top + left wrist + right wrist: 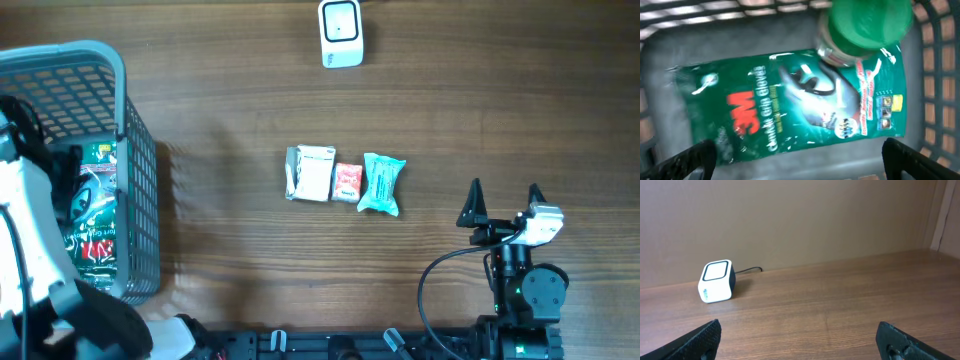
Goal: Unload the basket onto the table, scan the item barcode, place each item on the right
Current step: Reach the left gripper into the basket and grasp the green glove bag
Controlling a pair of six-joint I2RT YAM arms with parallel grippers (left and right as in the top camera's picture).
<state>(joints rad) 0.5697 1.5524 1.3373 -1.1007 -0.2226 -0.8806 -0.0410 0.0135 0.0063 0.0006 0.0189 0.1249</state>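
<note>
So far: nothing scanned, by my reading; no item is held and nothing lies in front of the scanner (pixel 341 32), which sits at the far edge of the tabletop (pixel 520 100), about midway along.
Left claw (pixel 800 162): fingers spread apart and empty, hanging inside the basket (pixel 140 200) at the left edge.
Gloves pack (pixel 790 100): flat on the basket floor under the left claw; probably the item to scan.
Right claw (pixel 503 195): spread apart, empty, by the near right corner, facing the scanner.
Left to do: grasp, lift out, carry to the scanner, show the barcode.
In the way: a green-lidded jar (pixel 865 25) overlaps one corner of the pack; basket walls crowd close; no barcode clearly visible.
Others: white packet (pixel 312 174), red packet (pixel 347 182) and teal packet (pixel 381 183), side by side mid-tabletop.
</note>
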